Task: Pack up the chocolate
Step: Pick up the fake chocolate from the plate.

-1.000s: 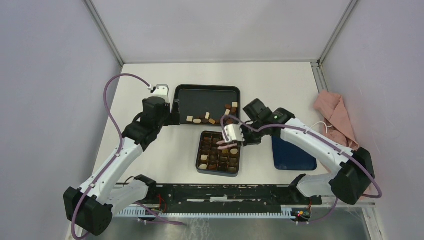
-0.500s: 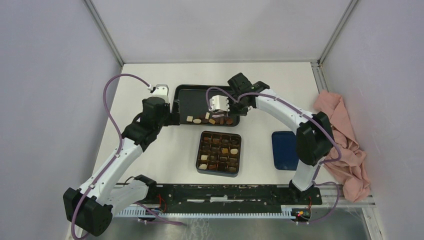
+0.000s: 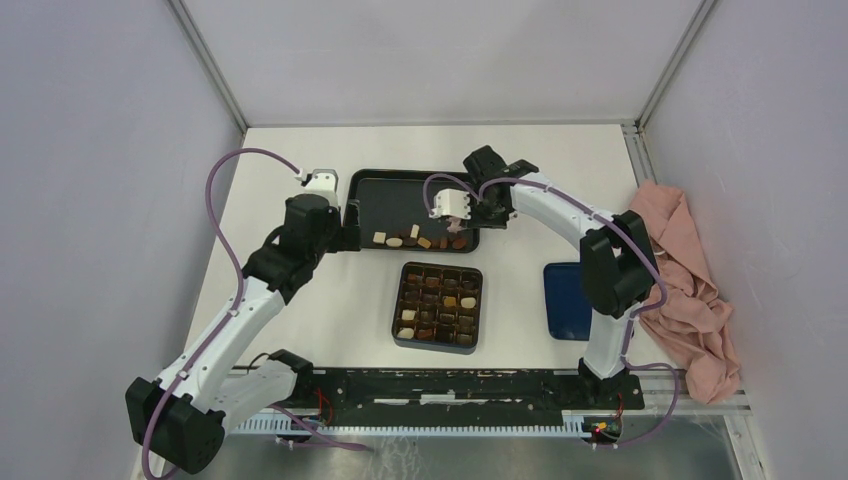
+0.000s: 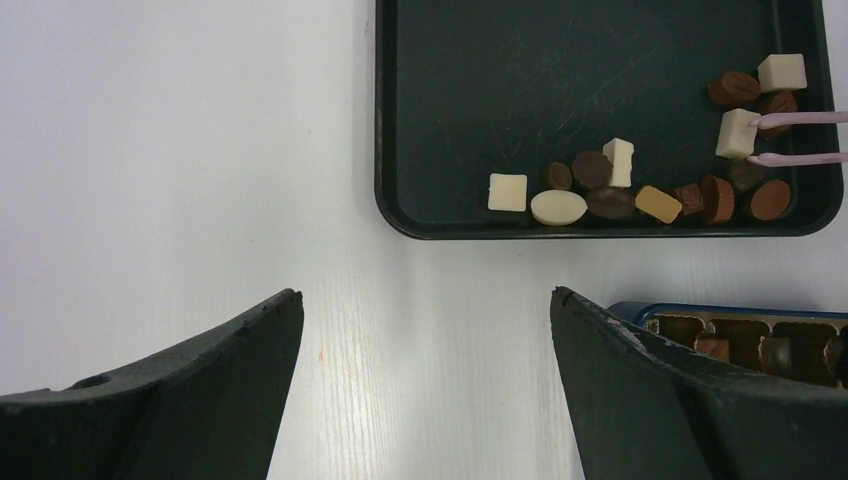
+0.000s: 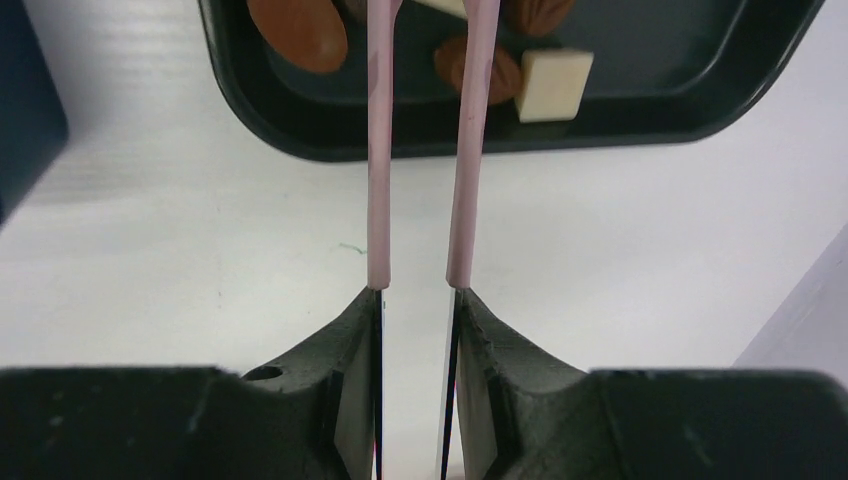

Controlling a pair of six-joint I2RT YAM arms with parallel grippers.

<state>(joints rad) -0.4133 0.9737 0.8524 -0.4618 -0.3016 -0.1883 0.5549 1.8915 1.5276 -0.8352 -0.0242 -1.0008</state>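
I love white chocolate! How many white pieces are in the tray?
5: a square and an oval by the tray's near rim, one just behind, one at the tweezers' tips, one farthest right. More may be hidden.

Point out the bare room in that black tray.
Bare: the black rectangular tray's left and far floor, plus the white table left of it. Crowded: its near rim and right corner, where brown and cream chocolates bunch around the pink tweezers.

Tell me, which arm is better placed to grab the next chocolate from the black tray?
Right. The right claw holds the pink tweezers, tips at a cream-white square chocolate in the black tray. The left claw hangs open and empty, outside the tray.
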